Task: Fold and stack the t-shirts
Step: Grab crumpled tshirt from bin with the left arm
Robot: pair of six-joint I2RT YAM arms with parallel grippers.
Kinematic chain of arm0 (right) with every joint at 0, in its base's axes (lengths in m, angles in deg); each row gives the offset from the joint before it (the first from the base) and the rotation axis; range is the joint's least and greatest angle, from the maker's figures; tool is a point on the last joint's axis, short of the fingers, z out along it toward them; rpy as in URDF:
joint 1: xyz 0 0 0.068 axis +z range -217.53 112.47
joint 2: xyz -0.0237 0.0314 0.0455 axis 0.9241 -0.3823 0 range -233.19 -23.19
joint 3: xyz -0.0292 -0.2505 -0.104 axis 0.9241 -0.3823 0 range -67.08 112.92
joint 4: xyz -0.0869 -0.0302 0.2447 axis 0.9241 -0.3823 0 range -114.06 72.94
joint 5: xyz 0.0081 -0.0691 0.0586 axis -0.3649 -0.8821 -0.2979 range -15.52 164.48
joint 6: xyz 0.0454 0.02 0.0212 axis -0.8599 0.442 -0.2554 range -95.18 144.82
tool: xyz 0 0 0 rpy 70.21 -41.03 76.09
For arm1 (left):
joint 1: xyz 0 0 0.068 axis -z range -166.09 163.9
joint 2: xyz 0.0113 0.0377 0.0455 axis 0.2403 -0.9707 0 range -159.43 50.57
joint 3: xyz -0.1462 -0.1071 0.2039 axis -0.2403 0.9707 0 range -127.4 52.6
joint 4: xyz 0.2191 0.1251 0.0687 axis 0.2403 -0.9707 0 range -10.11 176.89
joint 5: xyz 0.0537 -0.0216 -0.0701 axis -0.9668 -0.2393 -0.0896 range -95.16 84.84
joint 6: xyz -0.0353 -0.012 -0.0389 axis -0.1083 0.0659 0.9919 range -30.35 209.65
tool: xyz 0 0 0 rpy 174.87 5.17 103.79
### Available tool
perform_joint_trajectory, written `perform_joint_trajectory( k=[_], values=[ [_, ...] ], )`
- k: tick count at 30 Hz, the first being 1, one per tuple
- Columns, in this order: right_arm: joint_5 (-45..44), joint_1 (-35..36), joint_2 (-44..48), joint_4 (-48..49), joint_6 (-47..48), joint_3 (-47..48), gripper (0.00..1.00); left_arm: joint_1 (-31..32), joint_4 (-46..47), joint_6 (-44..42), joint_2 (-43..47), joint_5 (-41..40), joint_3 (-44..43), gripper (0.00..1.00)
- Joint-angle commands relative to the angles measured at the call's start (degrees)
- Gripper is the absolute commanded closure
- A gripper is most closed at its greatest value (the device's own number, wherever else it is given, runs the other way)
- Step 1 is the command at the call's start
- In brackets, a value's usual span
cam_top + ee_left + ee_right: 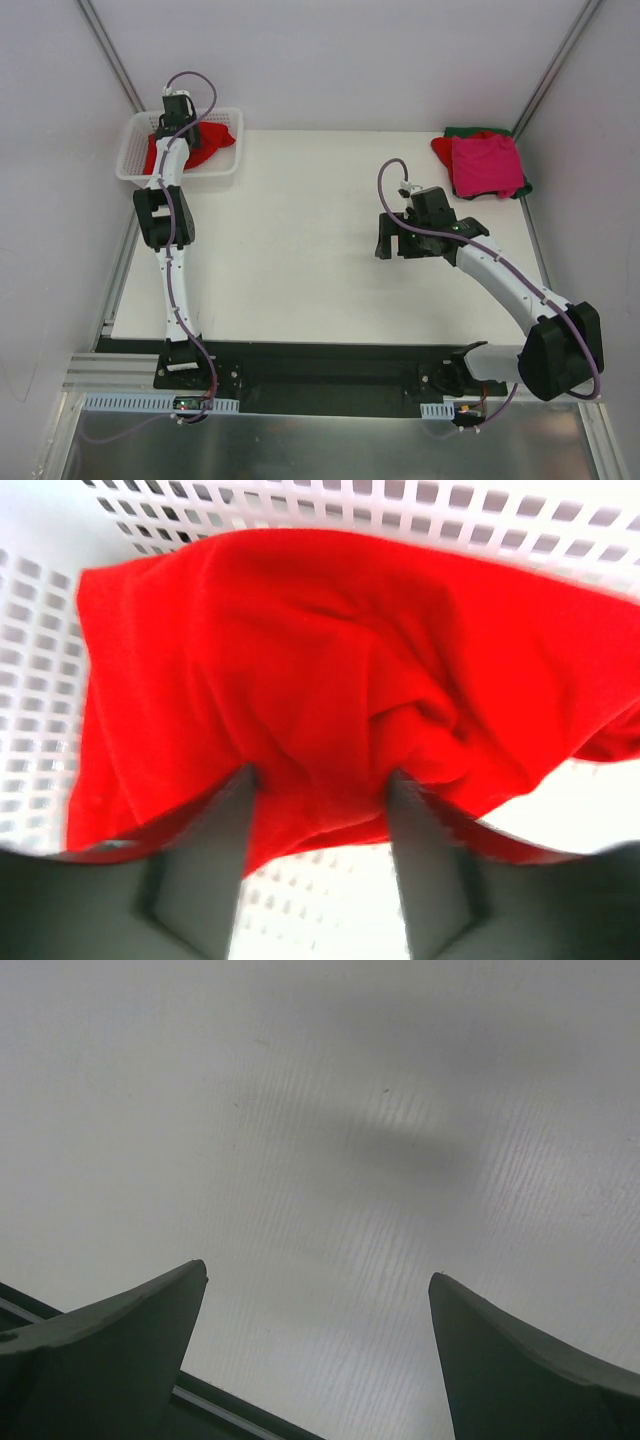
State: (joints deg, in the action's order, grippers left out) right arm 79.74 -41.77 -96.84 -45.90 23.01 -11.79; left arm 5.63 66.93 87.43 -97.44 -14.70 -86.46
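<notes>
A bright red t-shirt [330, 650] lies crumpled in the white mesh basket [135, 165] at the table's far left. My left gripper [320, 775] reaches down into the basket, its fingers apart, their tips pressed into the cloth with a fold of it bulging between them. At the far right a folded magenta-pink t-shirt [487, 165] tops a stack, with a red one [441, 148] and a dark green one [525, 188] showing beneath. My right gripper [390, 245] hovers open over the bare table right of centre, holding nothing.
The basket's mesh walls [40, 680] close in around the left gripper. The white table [300, 230] stretches between basket and stack. Grey walls with metal rails border the table on both sides.
</notes>
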Motion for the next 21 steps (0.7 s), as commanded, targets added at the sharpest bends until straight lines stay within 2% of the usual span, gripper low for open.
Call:
perform_joint_trajectory(
  k=[1,2,3,6,11,15,21],
  values=[
    [-0.33,0.26,-0.27,-0.34,1.01,3.07,0.04,0.27,3.44,0.20,-0.79,-1.10,-2.09,0.65],
    [-0.33,0.17,-0.62,-0.43,1.01,3.16,0.04,0.19,3.53,0.28,-0.88,-0.92,-2.17,0.71],
    [-0.42,0.17,-0.71,-0.60,1.01,3.33,0.04,0.27,3.62,0.46,-0.97,-0.83,-2.18,0.84],
    [-0.51,0.17,-0.88,-0.52,1.01,3.42,0.04,0.27,3.62,0.72,-0.71,-0.57,-1.65,1.00],
    [-0.25,0.17,-1.15,-0.34,0.58,2.99,0.04,0.36,3.71,2.13,3.85,1.71,4.92,1.00],
    [1.16,0.26,-0.45,0.54,-0.39,1.93,0.04,0.98,3.71,6.43,12.27,4.44,11.79,1.00],
    [1.60,0.34,2.36,1.15,-0.74,0.70,0.04,4.40,3.71,7.05,26.34,5.58,22.33,1.00]
  ],
)
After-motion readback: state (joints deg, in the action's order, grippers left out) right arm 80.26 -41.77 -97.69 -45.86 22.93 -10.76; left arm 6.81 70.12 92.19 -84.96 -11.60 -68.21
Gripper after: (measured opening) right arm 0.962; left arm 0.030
